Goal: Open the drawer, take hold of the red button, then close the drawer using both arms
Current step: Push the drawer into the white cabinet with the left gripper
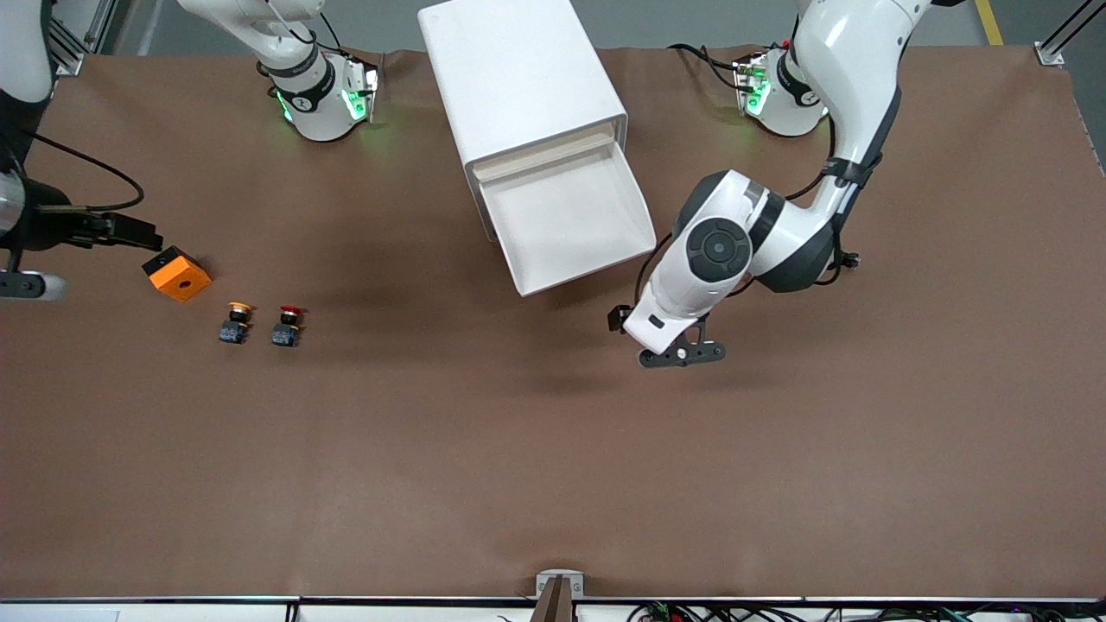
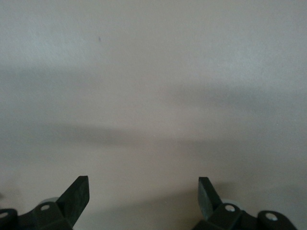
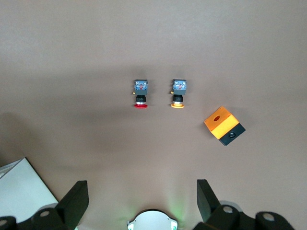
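Observation:
The white cabinet (image 1: 518, 69) stands between the arms' bases, with one drawer (image 1: 562, 220) pulled out toward the front camera, its tray bare. The red-capped button (image 1: 288, 324) lies on the table toward the right arm's end, and also shows in the right wrist view (image 3: 140, 98). My left gripper (image 1: 683, 352) is open and empty over bare table beside the drawer's front; its wrist view (image 2: 144, 191) shows only table. My right gripper (image 3: 143, 194) is open and empty, high over the table; its hand (image 1: 34, 229) shows at the picture's edge.
A like button with an orange-yellow cap (image 1: 236, 321) lies beside the red one, and also shows in the right wrist view (image 3: 178, 98). An orange cube with a hole (image 1: 177, 274) sits a little farther from the front camera, by the right hand. A cabinet corner (image 3: 21, 191) shows in the right wrist view.

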### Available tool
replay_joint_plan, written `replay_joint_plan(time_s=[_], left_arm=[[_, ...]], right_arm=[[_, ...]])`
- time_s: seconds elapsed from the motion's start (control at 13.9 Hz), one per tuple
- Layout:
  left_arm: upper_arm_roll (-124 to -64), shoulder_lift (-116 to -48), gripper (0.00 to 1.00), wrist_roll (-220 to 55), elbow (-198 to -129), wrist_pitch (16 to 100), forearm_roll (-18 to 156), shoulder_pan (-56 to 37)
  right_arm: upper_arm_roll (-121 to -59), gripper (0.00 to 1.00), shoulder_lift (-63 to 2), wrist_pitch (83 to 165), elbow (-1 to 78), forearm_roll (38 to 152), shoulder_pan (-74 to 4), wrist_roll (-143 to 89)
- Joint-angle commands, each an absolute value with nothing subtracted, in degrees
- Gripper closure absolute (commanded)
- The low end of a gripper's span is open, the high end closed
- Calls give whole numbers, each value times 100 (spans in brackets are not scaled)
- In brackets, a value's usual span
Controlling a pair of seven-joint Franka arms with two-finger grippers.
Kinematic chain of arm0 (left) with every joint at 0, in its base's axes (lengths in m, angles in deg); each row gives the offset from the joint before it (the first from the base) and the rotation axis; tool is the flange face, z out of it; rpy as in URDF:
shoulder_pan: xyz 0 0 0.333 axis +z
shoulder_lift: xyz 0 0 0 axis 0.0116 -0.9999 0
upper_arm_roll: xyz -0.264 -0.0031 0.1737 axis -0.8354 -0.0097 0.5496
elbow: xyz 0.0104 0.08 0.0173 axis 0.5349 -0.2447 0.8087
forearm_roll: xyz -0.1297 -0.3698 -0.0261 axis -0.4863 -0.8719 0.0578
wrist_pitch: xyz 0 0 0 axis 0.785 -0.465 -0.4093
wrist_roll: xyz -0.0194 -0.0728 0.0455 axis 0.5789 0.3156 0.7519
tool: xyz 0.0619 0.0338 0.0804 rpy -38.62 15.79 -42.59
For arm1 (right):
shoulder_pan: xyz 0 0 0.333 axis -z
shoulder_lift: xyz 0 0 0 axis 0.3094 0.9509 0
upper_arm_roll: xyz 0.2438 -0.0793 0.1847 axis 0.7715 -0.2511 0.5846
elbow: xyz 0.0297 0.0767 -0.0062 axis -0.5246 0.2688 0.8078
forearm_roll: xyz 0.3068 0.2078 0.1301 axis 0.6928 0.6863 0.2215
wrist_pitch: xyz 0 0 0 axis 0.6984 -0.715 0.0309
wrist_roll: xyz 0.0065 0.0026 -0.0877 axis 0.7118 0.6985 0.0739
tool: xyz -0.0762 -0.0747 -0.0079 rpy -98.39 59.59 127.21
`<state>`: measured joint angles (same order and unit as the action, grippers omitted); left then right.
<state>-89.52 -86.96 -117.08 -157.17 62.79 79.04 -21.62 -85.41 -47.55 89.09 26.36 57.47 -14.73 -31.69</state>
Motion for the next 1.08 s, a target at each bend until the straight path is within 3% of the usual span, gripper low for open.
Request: replay_joint_plan(time_s=[0.0, 0.29, 1.01], left_arm=[[-8944, -8689, 0, -12117, -15709, 6252, 7866, -2447], [-8944, -8725, 0, -12355, -15954, 6234, 7857, -2720], [-9357, -8576, 0, -12627, -16315, 6234, 7207, -2853]], right_arm=[[-8483, 0, -4719, 8820, 2514, 5757, -1354, -3130], [-8482, 0, -4711, 8399, 2242, 5766, -1346, -3271], [-8456, 0, -4667, 8424, 1917, 5740, -1389, -3254]])
